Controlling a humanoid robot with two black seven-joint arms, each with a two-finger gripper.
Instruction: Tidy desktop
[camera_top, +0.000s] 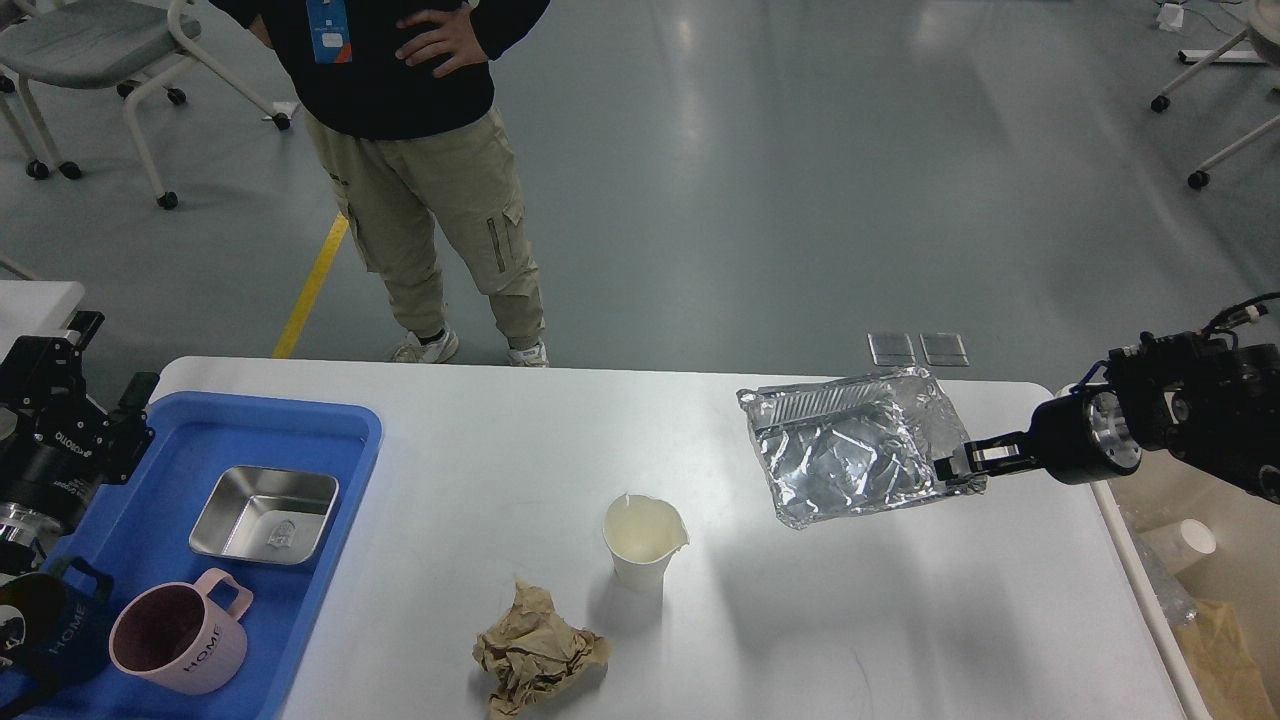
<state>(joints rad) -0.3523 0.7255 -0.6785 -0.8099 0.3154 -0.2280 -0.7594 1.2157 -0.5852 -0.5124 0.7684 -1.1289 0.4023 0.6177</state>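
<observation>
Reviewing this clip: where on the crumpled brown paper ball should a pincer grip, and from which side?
Grip the crumpled brown paper ball across its raised middle folds, coming from straight above. It lies low and irregular on the desktop, with no handle or rim, apart from the paper cup.

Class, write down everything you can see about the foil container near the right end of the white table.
The foil container is a crumpled, shiny silver tray of thin aluminium, roughly rectangular, with a ribbed rim along its far edge and a dented, wrinkled floor. Its open side faces up, over the desktop near the far right corner. The right gripper grips its right edge. It hangs above the tabletop.
</observation>
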